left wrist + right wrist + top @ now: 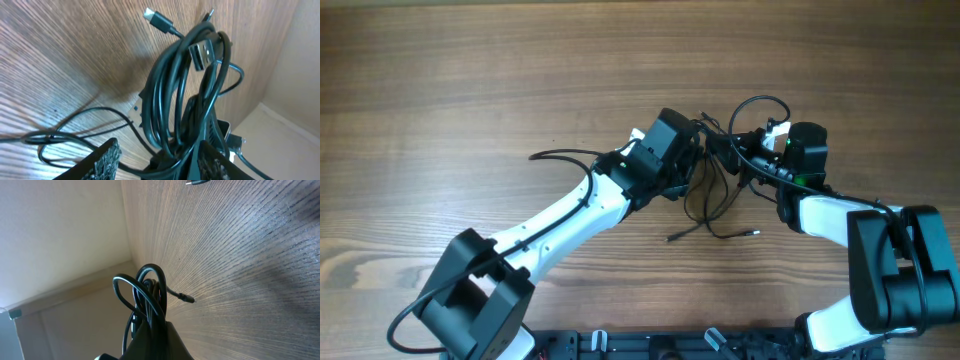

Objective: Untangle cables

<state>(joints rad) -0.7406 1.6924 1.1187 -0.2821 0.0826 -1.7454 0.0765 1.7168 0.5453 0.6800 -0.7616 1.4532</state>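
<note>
My left arm (560, 215) and right arm (820, 212) tip to tip above the table (470, 80): right jaws tight on the cables (167, 85), left jaws apart around them.

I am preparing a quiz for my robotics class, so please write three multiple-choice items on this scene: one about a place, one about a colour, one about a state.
1. Where is the cable bundle?
A. Between the left gripper and the right gripper
B. Far from both, at the left side
C. Under an arm's base

2. What colour are the cable jackets?
A. White
B. Black
C. Red

3. What is the state of the right gripper?
A. Wide open and empty
B. Shut on the cable bundle
C. Out of every view

Answers:
1 A: the overhead view shows both grippers meeting at the tangle, near the middle of the wooden table.
2 B: every strand in the wrist views is black.
3 B: the right wrist view shows the strands coming out from its closed fingers.
</note>
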